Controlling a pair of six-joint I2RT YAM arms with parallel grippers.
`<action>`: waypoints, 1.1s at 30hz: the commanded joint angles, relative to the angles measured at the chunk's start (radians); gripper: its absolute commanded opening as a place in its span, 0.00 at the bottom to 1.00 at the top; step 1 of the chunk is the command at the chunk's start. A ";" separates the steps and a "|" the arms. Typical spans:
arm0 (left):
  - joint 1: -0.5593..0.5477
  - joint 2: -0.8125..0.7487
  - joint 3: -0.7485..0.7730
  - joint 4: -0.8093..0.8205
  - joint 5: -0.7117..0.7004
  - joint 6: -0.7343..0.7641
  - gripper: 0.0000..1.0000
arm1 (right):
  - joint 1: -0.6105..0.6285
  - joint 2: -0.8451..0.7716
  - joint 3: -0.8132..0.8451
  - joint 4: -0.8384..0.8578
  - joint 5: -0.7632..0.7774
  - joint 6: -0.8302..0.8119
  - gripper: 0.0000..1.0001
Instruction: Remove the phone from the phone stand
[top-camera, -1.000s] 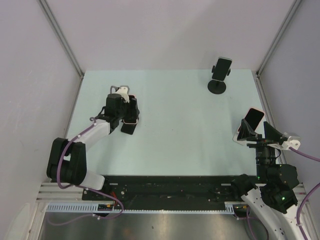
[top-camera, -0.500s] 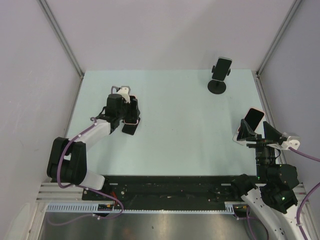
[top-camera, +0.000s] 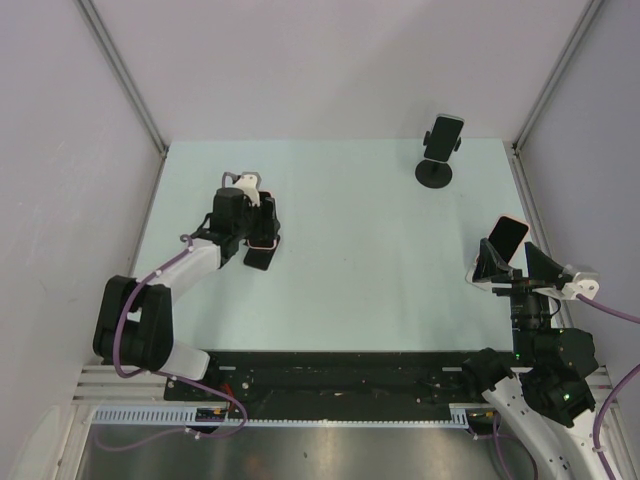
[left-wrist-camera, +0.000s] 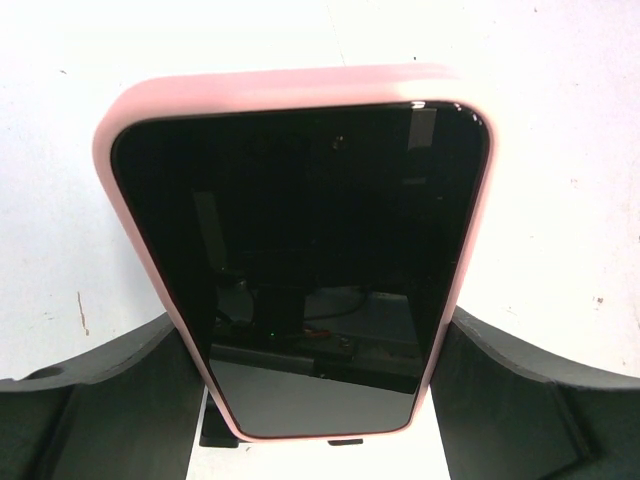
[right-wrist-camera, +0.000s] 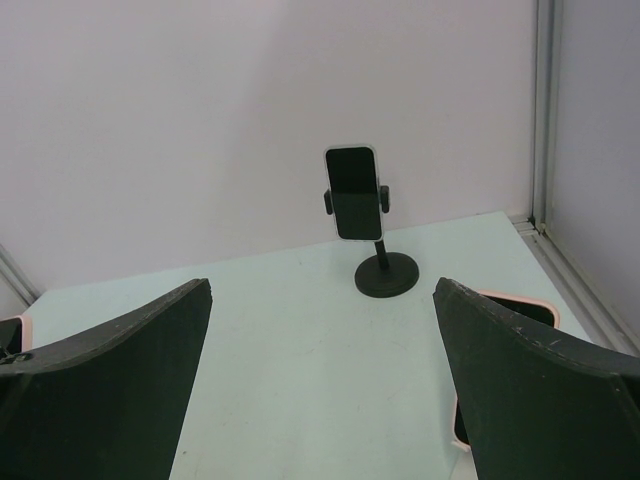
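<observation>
Right pincer (right-wrist-camera: 322, 290) hangs spread wide, empty. The left pincer (left-wrist-camera: 315, 325) grips a pink-cased handset (left-wrist-camera: 300, 230) above the table (top-camera: 360, 220). At the table's far right, the phone stand (top-camera: 434, 173) holds the phone (top-camera: 444, 132) upright, well apart from both.

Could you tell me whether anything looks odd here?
Oddly, three phones show: the mounted phone stands in the phone stand, a pink-cased phone is in the left end effector, and a third phone lies beside the open right end effector.
</observation>
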 joint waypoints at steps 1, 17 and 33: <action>0.000 -0.063 0.016 0.043 0.008 0.018 0.73 | 0.004 -0.003 0.021 0.019 -0.013 -0.020 1.00; 0.005 -0.160 0.013 0.023 -0.026 0.006 0.62 | 0.004 0.001 0.011 0.027 -0.065 -0.050 0.99; 0.009 -0.405 -0.001 -0.051 -0.017 -0.166 0.41 | 0.004 0.398 0.176 -0.067 -0.548 0.016 1.00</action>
